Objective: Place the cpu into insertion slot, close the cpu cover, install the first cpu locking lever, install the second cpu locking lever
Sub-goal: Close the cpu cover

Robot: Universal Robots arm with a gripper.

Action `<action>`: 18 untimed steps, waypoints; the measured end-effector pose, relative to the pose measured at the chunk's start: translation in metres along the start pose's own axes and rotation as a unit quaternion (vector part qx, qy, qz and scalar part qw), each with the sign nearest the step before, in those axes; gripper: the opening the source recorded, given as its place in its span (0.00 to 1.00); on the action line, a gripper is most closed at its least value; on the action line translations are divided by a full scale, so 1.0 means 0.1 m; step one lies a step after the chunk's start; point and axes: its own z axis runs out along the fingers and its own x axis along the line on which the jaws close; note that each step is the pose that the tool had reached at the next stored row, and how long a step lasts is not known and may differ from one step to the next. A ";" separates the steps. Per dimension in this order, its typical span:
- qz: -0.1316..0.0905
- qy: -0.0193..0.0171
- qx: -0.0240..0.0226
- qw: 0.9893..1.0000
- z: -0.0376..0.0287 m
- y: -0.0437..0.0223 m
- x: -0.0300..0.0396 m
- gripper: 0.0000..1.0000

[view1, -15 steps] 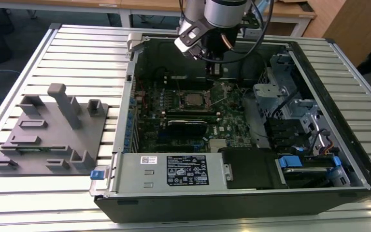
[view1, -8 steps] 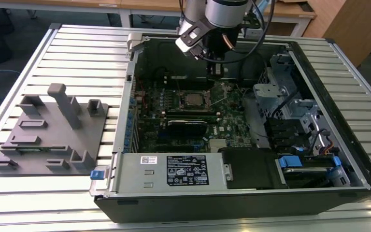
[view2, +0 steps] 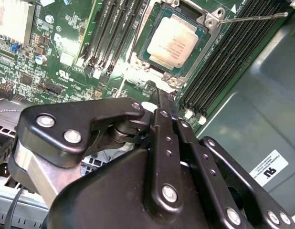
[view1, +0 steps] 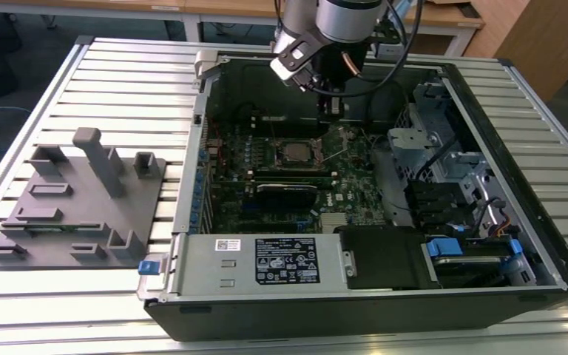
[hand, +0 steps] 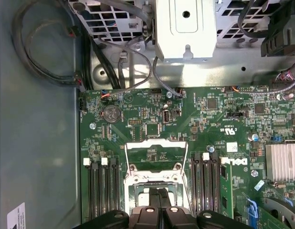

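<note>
One claw [view2: 163, 95], fully closed, near cpu [view2: 172, 42]

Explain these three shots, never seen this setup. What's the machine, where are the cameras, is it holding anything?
It is one robot arm with a claw, reaching into an open computer case that lies on a slatted metal table. The exterior view looks at the scene from off the arm. Both wrist views ride on the arm and look past the claw at the green motherboard. A grey fixture tray sits on the table at the exterior view's left. In the second wrist view the cpu sits in the insertion slot, just beyond the claw's tip. The cpu cover looks raised, not closed. The claw is shut, with nothing visibly held.
</note>
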 end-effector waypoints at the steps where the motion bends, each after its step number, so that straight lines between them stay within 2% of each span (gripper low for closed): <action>1: 0.000 0.000 0.000 1.000 0.000 0.007 0.000 0.10; 10: 0.000 0.000 0.000 1.000 0.006 0.078 0.005 0.10; 18: 0.000 0.000 0.000 1.000 0.007 0.090 0.005 0.10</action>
